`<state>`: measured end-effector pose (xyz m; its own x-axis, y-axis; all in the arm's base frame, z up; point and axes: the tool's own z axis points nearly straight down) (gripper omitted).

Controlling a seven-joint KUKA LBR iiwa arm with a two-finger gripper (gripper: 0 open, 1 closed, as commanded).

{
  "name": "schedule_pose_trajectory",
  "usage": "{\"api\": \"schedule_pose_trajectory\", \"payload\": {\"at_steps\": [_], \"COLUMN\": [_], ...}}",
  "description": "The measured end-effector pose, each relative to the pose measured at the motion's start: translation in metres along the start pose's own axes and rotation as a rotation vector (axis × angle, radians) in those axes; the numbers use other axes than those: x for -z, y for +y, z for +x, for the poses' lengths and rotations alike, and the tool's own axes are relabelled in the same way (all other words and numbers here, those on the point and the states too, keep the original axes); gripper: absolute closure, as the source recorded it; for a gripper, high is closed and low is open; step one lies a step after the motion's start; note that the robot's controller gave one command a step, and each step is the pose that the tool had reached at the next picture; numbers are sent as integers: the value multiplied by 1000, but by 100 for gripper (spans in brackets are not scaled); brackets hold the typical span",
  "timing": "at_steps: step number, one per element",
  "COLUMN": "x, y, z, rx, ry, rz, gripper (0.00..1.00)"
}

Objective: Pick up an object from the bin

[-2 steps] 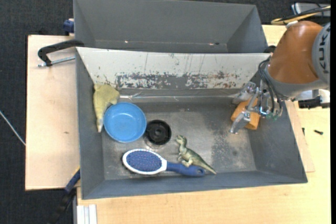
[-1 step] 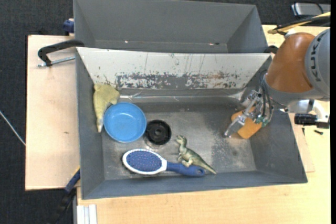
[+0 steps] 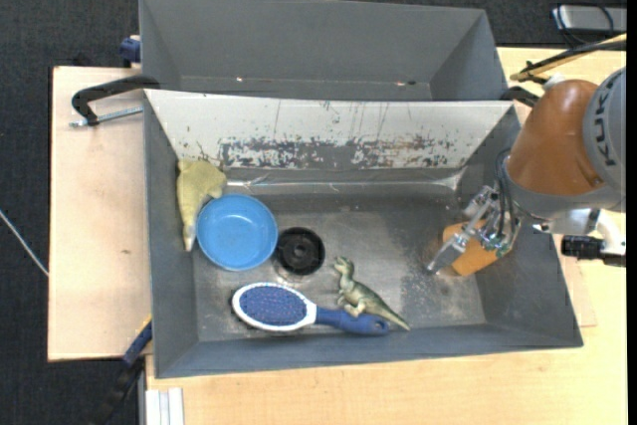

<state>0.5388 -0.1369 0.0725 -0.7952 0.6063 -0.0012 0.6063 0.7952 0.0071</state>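
Obs., camera view, single frame.

Pincer (image 3: 444,262): low inside the bin (image 3: 398,214), at the view's right end of the floor, close to the right wall. It hangs from the arm's orange wrist cover (image 3: 557,149), which sits above and to the view's right of it, over the bin's right rim. Released or clenched: cannot tell, as the wrist hardware and the thing beside it hide the tip.

Orange object (image 3: 474,256): small, rounded, bright orange. It sits right at the pincer, touching it or just behind it on the side toward the right wall. Whether it is grasped or only lies against the tip cannot be told. Nothing else lies at this end of the floor.

Next out from the pincer, toward the view's left and a little nearer the front wall: a green toy dinosaur (image 3: 360,296), standing or leaning, its tail pointing toward the front wall and the view's right. A stretch of bare floor separates it from the pincer.

Farther left, roughly level with the pincer: a black round thing (image 3: 299,251) with a hollow middle, lying flat.

In front of that, along the front wall: a hairbrush (image 3: 274,306) with an oval blue-bristled head in a white rim. Its blue handle points toward the pincer's side, and the handle's end lies at the dinosaur's feet.

Beyond the black round thing and touching it: a blue bowl (image 3: 237,231), upright, with its opening upward.

Farthest from the pincer, against the left wall: a pale yellow-green soft thing (image 3: 197,189), partly tucked behind the bowl's rim.
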Motion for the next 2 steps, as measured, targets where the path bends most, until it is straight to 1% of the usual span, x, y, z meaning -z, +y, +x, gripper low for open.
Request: {"api": "schedule_pose_trajectory", "payload": {"at_steps": [1, 2], "x": [1, 33], "y": [1, 4], "z": [0, -2], "rx": [0, 3], "ry": [-1, -6], "rz": [-2, 3], "gripper": [100, 100]}}
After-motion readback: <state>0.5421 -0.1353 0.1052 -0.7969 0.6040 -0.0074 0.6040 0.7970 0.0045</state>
